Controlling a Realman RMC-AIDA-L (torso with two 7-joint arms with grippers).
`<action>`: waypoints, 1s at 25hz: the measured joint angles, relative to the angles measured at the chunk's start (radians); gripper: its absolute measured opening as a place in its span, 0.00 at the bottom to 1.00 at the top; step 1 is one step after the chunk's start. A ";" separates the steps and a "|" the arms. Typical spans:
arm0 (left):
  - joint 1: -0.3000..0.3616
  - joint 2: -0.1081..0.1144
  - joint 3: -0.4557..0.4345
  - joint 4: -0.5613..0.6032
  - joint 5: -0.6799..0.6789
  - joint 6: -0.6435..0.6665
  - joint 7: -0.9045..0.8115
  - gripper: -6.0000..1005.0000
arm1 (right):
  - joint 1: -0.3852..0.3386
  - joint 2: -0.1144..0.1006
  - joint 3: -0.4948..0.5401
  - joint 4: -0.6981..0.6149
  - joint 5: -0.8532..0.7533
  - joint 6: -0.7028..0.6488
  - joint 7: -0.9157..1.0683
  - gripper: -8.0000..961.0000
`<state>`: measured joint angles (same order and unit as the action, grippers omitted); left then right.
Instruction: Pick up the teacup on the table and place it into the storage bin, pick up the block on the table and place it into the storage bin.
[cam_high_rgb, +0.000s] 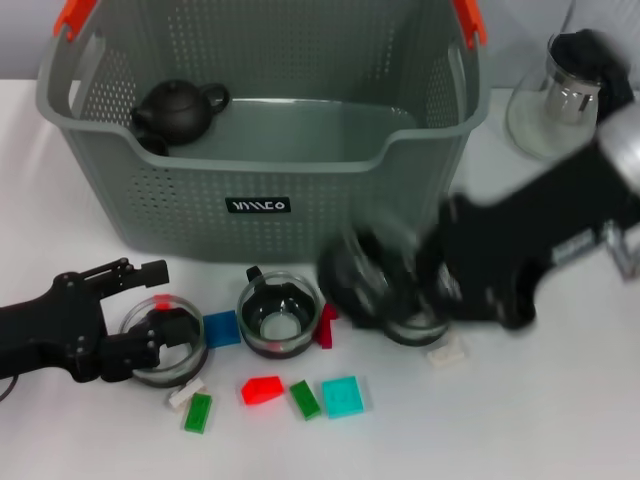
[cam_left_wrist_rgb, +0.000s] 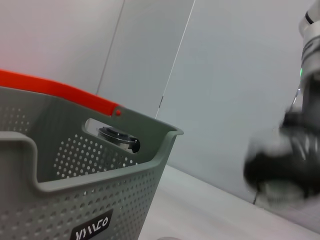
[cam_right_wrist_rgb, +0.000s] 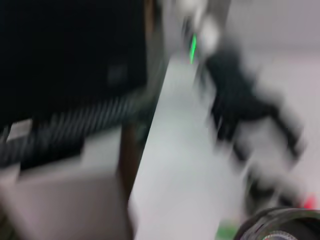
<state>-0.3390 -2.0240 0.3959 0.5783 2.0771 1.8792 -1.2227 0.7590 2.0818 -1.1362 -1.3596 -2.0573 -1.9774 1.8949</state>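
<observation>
Open above a glass teacup (cam_high_rgb: 165, 345) on the desk (cam_high_rgb: 540, 400), the left gripper (cam_high_rgb: 160, 322) sits below the storage bin (cam_high_rgb: 270, 190); right gripper (cam_high_rgb: 375, 285) blurred, state unclear.

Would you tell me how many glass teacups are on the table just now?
3: one at the left gripper, teacup; one in the middle; one, blurred, at the right gripper. None seems hidden.

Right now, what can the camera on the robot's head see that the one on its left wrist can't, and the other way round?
Only the head view shows the left gripper at a glass teacup, the middle teacup, the coloured blocks and the dark teapot inside the storage bin. Only the left wrist view shows much of the wall behind the bin. Both share the bin and the blurred right gripper.
</observation>
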 joint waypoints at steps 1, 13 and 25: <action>-0.003 0.000 0.000 0.000 0.000 0.000 0.000 0.87 | -0.001 0.004 0.039 -0.004 0.039 0.009 -0.007 0.07; -0.018 -0.007 0.000 -0.012 -0.003 -0.009 -0.001 0.87 | 0.077 0.015 0.064 0.024 0.063 0.632 0.238 0.07; -0.017 -0.018 0.000 -0.041 0.003 -0.057 0.000 0.87 | 0.427 0.017 -0.095 0.564 -0.280 1.013 0.333 0.07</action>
<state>-0.3563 -2.0424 0.3960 0.5375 2.0802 1.8220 -1.2229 1.1864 2.0989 -1.2312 -0.7951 -2.3369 -0.9648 2.2278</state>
